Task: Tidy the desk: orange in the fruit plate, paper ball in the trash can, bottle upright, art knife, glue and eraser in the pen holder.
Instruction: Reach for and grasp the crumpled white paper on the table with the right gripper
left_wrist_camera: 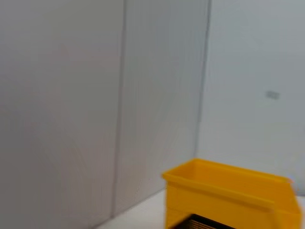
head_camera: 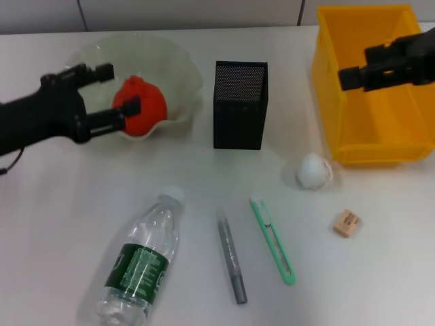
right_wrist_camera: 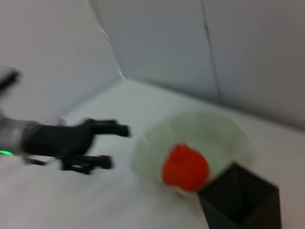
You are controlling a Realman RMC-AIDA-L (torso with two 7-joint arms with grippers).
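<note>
A white surface (head_camera: pixel 61 224) holds scattered desk items. The clear plastic bottle (head_camera: pixel 141 259) lies on its side near the front left, white cap pointing away, its green label carrying pale print too small to read. Beside it lie the grey glue (head_camera: pixel 231 255) stick and, just to its right, the slim mint-green art knife (head_camera: pixel 272 239), roughly parallel and apart. The tan eraser (head_camera: pixel 346 223) sits further right with faint print that cannot be made out. The crumpled white paper ball (head_camera: pixel 313 170) rests just in front of the bright yellow trash can (head_camera: pixel 326 88), which is cut off at the right edge. The black mesh pen holder (head_camera: pixel 240 105) stands upright mid-surface. At the back left, the red-orange orange (head_camera: pixel 144 107) sits inside the pale green wavy-rimmed fruit plate (head_camera: pixel 183 75). The left pincer (head_camera: pixel 121 93) hovers over the plate's left side, its fingers spread apart, one just touching or overlapping the orange. The right pincer (head_camera: pixel 350 76) hangs above the trash can; its fingers stand open.
</note>
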